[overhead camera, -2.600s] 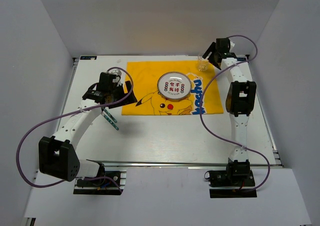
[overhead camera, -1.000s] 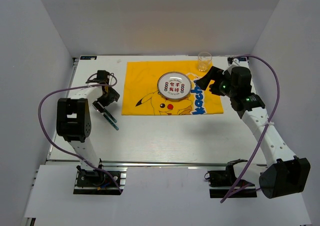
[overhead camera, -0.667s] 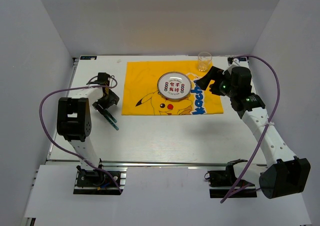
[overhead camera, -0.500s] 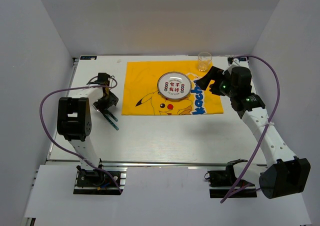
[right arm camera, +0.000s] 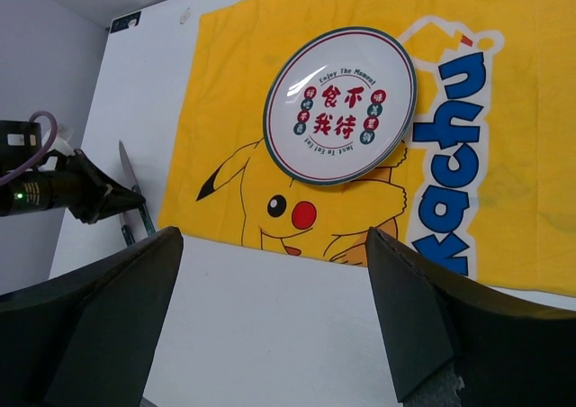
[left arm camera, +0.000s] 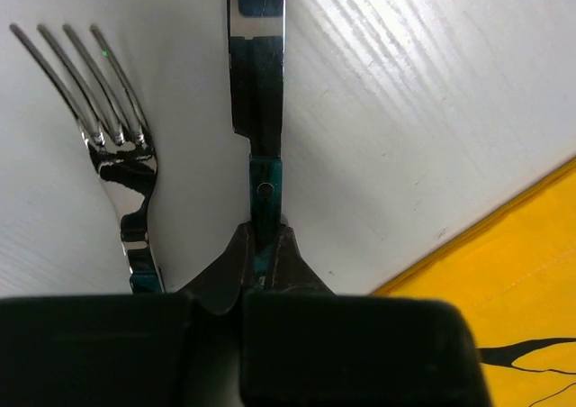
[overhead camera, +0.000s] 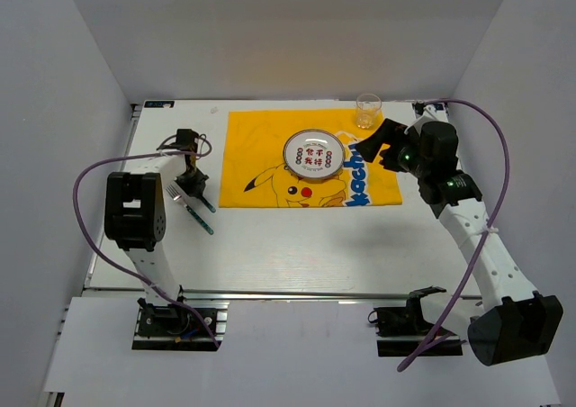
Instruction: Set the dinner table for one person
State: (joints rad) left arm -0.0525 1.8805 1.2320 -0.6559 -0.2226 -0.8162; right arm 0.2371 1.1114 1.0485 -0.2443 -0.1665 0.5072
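On the white dinner table (overhead camera: 297, 245), left of the yellow cartoon placemat (overhead camera: 261, 168), lie a teal-handled knife (left arm camera: 256, 65) and a fork (left arm camera: 121, 146) side by side. My left gripper (left arm camera: 263, 231) is shut on the knife's handle, and the blade points away from it, flat on the table. The fork (overhead camera: 176, 194) lies free just to its left. A round printed plate (overhead camera: 309, 152) rests on the placemat. My right gripper (right arm camera: 274, 317) hangs open and empty above the mat's right part, near the plate (right arm camera: 340, 104).
A small clear glass (overhead camera: 366, 112) stands at the placemat's far right corner. A metal rail (overhead camera: 297, 292) runs along the table's near edge, with both arm bases on its near side. White walls close in the left, right and back.
My left gripper has come down and shut on the knife handle. The right arm has risen and drawn back, still open.
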